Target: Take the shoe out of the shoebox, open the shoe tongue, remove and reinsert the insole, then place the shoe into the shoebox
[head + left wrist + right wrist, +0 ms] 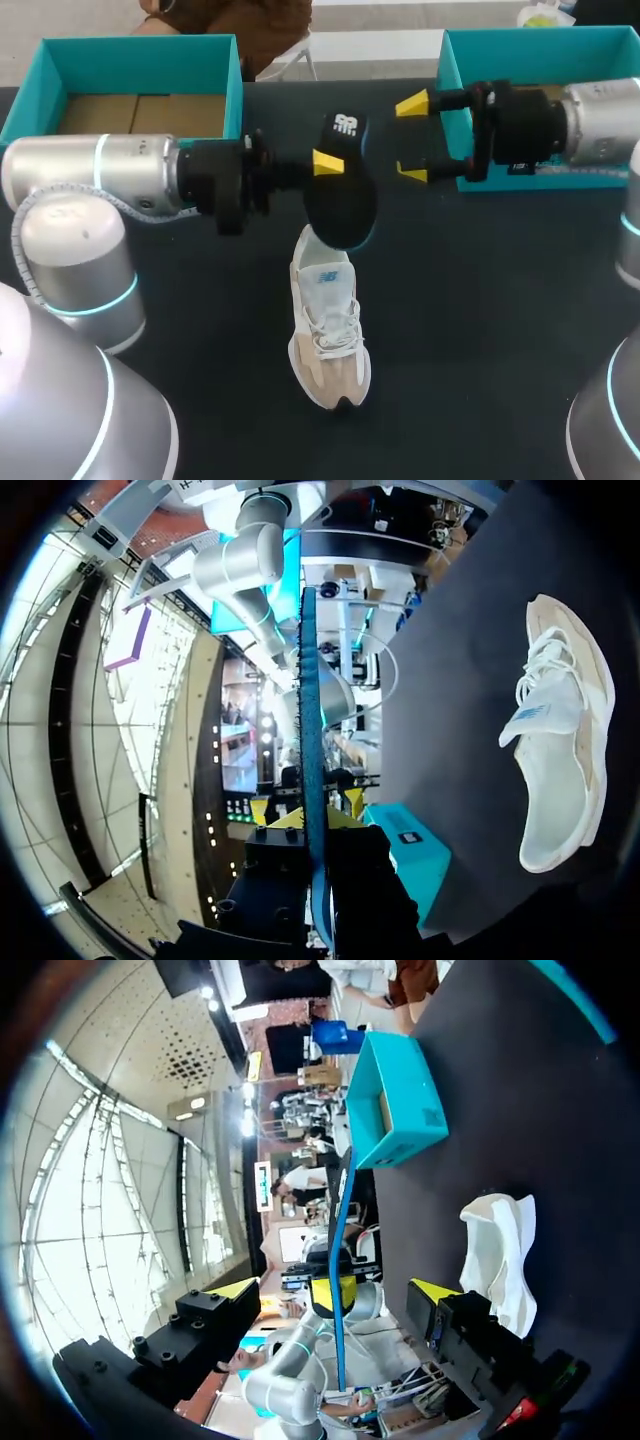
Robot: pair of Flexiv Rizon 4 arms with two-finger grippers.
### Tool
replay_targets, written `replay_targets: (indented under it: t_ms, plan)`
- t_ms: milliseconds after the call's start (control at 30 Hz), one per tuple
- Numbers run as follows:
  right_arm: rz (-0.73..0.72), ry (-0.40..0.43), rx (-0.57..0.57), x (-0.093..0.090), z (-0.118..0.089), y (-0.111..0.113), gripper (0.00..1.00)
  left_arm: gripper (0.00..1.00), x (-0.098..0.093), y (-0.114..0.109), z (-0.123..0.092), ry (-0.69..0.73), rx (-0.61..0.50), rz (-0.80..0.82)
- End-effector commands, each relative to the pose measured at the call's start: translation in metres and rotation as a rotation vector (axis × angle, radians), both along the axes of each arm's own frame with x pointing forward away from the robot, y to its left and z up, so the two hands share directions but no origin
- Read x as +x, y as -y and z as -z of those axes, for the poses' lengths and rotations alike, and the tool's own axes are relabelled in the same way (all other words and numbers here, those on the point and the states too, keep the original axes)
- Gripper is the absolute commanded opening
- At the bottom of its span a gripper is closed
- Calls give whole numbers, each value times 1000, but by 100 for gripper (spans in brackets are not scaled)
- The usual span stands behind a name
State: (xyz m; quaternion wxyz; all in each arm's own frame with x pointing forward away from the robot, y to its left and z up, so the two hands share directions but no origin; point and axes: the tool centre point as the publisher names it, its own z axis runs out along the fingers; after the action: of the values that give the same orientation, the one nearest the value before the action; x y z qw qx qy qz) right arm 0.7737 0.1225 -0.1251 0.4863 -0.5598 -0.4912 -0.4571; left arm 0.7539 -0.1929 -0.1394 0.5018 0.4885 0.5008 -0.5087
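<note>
Left gripper [330,165]: jaws pressed onto the insole [340,200] from two sides, holding it clear of the table [480,330].
Insole: dark, with a teal edge; it lay level in the left jaws. The left wrist view showed it edge-on as a thin teal strip [309,730] running out between that gripper's fingers [312,825].
Right gripper [412,138]: jaws spread wide with nothing between them, just beside the insole and apart from it. Its yellow tips faced the left gripper.
Right wrist view: own gripper [335,1290] had its fingers set far apart. The insole edge [340,1250] stood ahead of the gap, in line with it.
Shoe [328,330]: white and beige, resting on its sole on the table. It lay below the held insole, heel end under it and toe end away from both sets of jaws. It [560,740] [500,1260] also showed off to one side of the left jaws and of the right jaws.
Left teal box [140,48]: behind the left arm, brown inside, well apart from the jaws.
Right teal box [530,40]: just behind the right gripper.
</note>
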Motion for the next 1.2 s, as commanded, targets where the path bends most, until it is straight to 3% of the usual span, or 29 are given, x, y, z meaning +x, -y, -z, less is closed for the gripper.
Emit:
replay_targets:
  t_ms: [33,667,800,1033,1200]
  plan:
    - [38,1,-15,-20,-5,19,100,0,-4,-20,-3,-2,-5,-6]
    - [18,-13,-13,-21,-2,22,100,0,8,-19,-5,3,0,1]
    - [-33,92,12,-27,1,33,100,0,9,-17,-7,-1,0,10]
    - [-95,87,-11,-31,5,45,100,0,2,-8,-8,-5,-5,48]
    - [-67,143,39,-34,5,57,100,0,-3,-2,-8,-9,-18,60]
